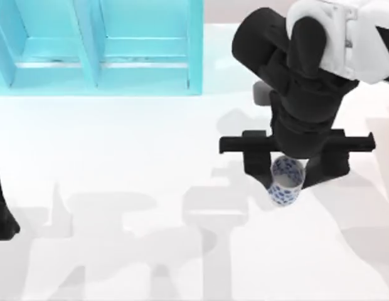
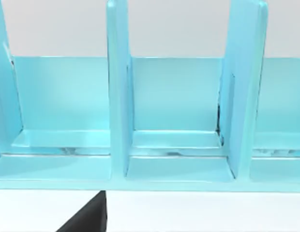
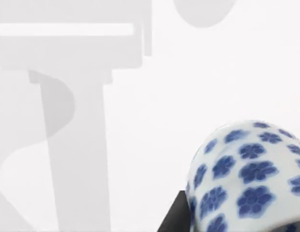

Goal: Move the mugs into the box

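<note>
- Mug (image 1: 287,182): white w/ blue flower print, grey inside, sits between the two dark fingers of the right gripper (image 1: 287,168), on the right side of the table (image 1: 138,157). Looks tilted, mouth facing up toward the top cam. Gripper's jaws are clamped on it, one finger each side.
- Right wrist view: same mug (image 3: 247,179) up close, flower-patterned wall curving across the corner, a dark finger (image 3: 175,217) touching it alongside. White tabletop (image 3: 188,72) beyond, w/ grey shadows of arm & gripper cast on it.
- Can't tell whether the mug touches the table or hangs just above it; its shadow lies off to the left of it in top view.
- Right arm (image 1: 307,75): black links w/ white shell, reaching down over the table's right half, crossbar of the gripper just above the mug.
- Left arm (image 1: 1,213): only a dark bit at the table's left edge, parked; can't tell its jaws.
- Box (image 1: 100,44): light blue, w/ upright dividers making compartments, at the far left of the table, well apart from the mug.
- Left wrist view: box (image 2: 174,121) face-on, three compartments side by side, dark bit of left gripper (image 2: 89,217) at the near edge.
</note>
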You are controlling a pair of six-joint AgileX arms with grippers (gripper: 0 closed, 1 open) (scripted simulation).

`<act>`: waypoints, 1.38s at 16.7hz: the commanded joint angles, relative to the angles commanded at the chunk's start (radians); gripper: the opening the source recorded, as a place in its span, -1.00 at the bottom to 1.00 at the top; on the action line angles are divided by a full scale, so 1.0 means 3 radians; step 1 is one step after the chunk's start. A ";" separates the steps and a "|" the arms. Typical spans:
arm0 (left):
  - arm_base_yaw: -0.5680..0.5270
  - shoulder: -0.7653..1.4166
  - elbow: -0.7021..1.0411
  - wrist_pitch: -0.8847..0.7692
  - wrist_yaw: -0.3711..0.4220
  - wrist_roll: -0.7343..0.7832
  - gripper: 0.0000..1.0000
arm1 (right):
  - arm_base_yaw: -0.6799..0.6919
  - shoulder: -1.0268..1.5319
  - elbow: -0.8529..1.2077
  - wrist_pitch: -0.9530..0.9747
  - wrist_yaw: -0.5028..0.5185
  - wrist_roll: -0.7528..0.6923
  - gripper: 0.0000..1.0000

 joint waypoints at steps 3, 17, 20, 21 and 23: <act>0.0000 0.0000 0.0000 0.0000 0.0000 0.0000 1.00 | 0.0016 0.0011 0.0011 0.0007 0.0002 0.0008 -1.00; 0.0000 0.0000 0.0000 0.0000 0.0000 0.0000 1.00 | -0.2398 -0.0447 -0.0290 -0.0364 -0.0005 -0.2460 -1.00; 0.0000 0.0000 0.0000 0.0000 0.0000 0.0000 1.00 | -0.3276 -0.0678 -0.0373 -0.0379 0.0028 -0.3231 -1.00; 0.0000 0.0000 0.0000 0.0000 0.0000 0.0000 1.00 | -0.3509 -0.0766 -0.0411 -0.0383 0.0042 -0.3435 -1.00; 0.0000 0.0000 0.0000 0.0000 0.0000 0.0000 1.00 | -0.3876 -0.0945 -0.0512 -0.0388 0.0055 -0.3806 -1.00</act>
